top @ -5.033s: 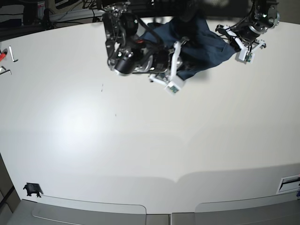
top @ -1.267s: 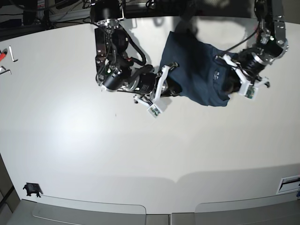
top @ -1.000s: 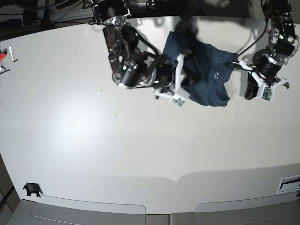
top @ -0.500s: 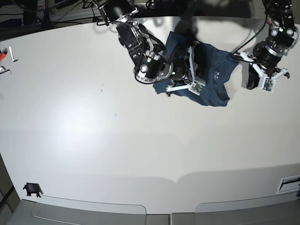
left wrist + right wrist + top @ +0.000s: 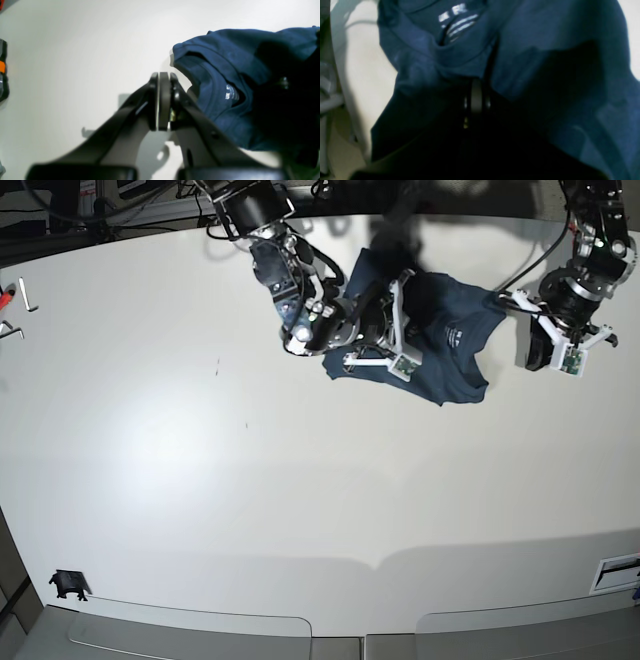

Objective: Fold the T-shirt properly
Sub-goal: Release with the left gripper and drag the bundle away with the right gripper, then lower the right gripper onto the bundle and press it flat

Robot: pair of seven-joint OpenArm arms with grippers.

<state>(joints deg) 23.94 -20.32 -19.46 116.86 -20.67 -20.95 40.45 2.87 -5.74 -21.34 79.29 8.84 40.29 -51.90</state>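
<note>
The dark navy T-shirt [image 5: 450,345] lies bunched at the far side of the white table [image 5: 300,480]. Its collar and white neck label [image 5: 230,92] face up. My right gripper [image 5: 398,330] is over the shirt's left half. In the right wrist view its fingers [image 5: 476,100] are shut, with a fold of the T-shirt [image 5: 545,62] running up into the tips. My left gripper [image 5: 532,345] is just right of the shirt. In the left wrist view it [image 5: 160,105] is shut and empty, next to the T-shirt's collar edge [image 5: 200,65].
Small tools [image 5: 20,300] lie at the table's far left edge. A black clip [image 5: 68,584] sits at the near left corner and a printed label [image 5: 615,572] at the near right. A black-and-orange object [image 5: 2,70] shows at the left wrist view's left edge.
My right gripper moved right over the T-shirt, then drew it slightly back to the left. My left gripper came off the collar side and drew back to the right.
</note>
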